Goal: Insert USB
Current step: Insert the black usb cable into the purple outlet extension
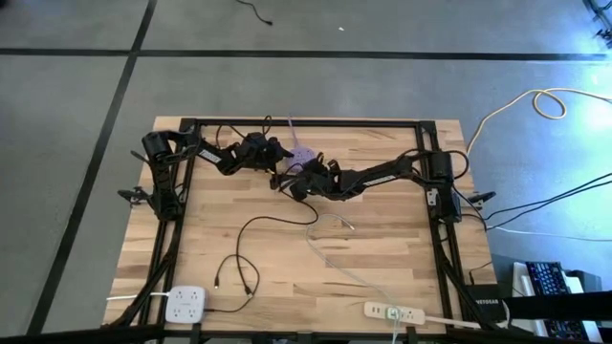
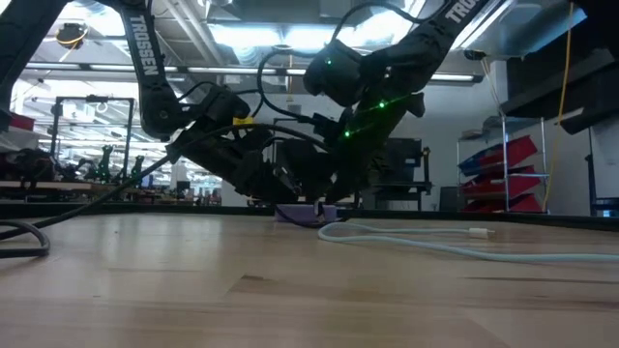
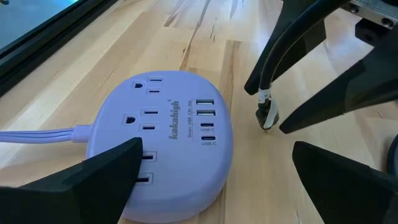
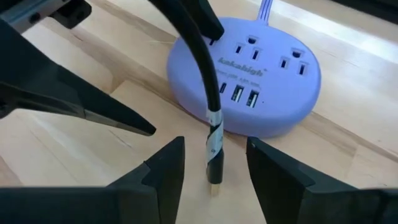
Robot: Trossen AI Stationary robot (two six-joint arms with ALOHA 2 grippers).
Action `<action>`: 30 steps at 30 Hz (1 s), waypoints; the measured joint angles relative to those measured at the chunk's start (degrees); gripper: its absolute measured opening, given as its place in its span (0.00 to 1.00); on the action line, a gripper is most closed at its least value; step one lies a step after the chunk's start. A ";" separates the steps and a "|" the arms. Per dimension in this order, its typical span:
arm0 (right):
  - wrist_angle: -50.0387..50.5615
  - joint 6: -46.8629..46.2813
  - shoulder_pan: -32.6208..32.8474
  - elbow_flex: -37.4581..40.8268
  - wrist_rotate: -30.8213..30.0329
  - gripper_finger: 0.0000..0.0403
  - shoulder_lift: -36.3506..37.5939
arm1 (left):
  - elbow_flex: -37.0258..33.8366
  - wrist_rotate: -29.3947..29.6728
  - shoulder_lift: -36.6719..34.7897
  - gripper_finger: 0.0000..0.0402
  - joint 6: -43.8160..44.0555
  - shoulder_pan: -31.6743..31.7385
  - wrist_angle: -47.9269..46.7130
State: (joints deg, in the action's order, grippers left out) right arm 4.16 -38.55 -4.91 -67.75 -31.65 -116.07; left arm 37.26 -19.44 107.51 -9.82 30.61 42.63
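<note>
A round purple power strip point(image 1: 302, 153) lies flat at the middle of the table's far half, its USB ports point(image 4: 244, 94) on top. My right gripper point(image 4: 216, 140) stands just near of it, partly open and closing. A black USB plug point(image 4: 215, 168) hangs between its fingers, metal tip down at the table, with wood showing on both sides of it. The plug's black cable point(image 4: 193, 56) rises out of the top of that view, and what carries it is hidden. My left gripper point(image 3: 217, 149) is wide open at the strip's left side point(image 3: 161, 143). My left gripper has one finger point(image 3: 99, 177) over the power strip's near edge by the outlets point(image 3: 144, 167); the other finger stands over bare table beside the strip. Whether the first finger touches the strip, I cannot tell.
A black cable point(image 1: 244, 239) and a white cable point(image 1: 335, 258) lie loose across the middle of the table. A square white power strip point(image 1: 186, 304) sits at the near left corner. A long white one point(image 1: 392, 311) lies at the near edge. The black frame rails point(image 1: 435, 239) border the sides.
</note>
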 joint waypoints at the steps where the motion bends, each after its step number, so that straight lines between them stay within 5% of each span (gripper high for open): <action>1: 0.01 0.10 0.00 0.00 -0.22 0.34 0.00 | 0.00 0.00 0.01 1.00 0.00 0.00 0.00; 14: 0.35 0.95 0.00 0.00 -0.27 0.25 0.00 | 0.00 0.00 0.00 1.00 -0.07 0.00 0.00; 19: 0.29 2.39 0.07 0.00 0.44 0.04 0.21 | 0.00 0.00 0.01 1.00 -0.09 0.00 0.00; 30: 0.86 0.94 2.47 0.02 -2.62 0.00 2.37 | 0.00 -0.02 0.01 1.00 -0.22 0.01 -0.04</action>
State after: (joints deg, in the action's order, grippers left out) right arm 5.02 -37.62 -2.44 -67.72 -34.26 -113.70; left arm 37.26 -19.46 107.53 -10.05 30.62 42.59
